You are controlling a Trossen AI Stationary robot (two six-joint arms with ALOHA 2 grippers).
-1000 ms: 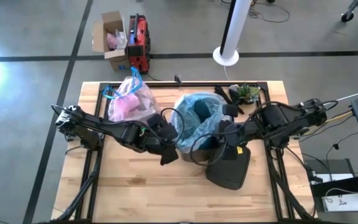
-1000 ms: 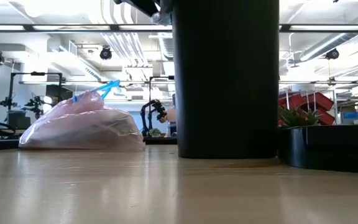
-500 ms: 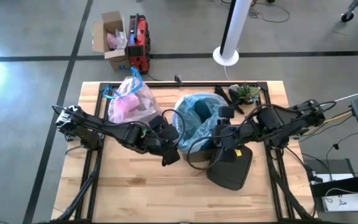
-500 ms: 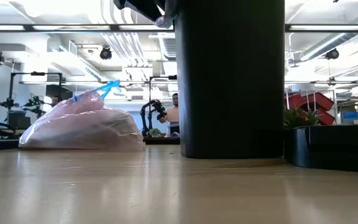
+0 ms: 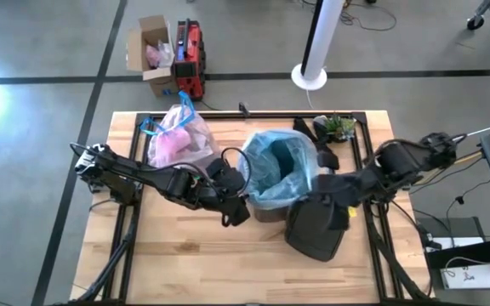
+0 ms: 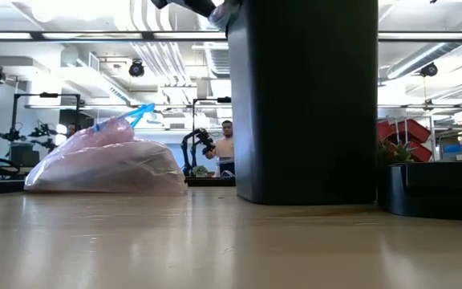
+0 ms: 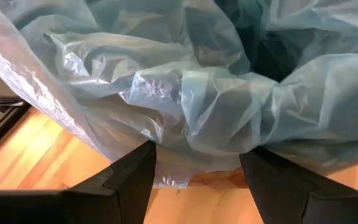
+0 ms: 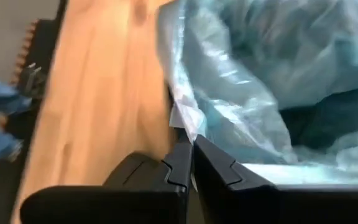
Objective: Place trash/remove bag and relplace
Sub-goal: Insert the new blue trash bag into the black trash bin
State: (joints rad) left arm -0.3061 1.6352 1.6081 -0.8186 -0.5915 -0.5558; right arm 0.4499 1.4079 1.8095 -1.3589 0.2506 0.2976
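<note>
- Lining the bin [image 6: 305, 104] was the step in hand: the light blue bag [image 5: 281, 166] lay draped over its rim at the table's middle.
- The right gripper [image 8: 191, 163], at the bin's right side, was clenched on a thin fold of the bag.
- The left gripper [image 7: 194, 171], at the left side, stood released around the hanging film.
- Pulling outward and down evenly would probably seat it without tearing.
- The high and low views showed the tied pink bag [image 6: 107, 164], resting far left.
</note>
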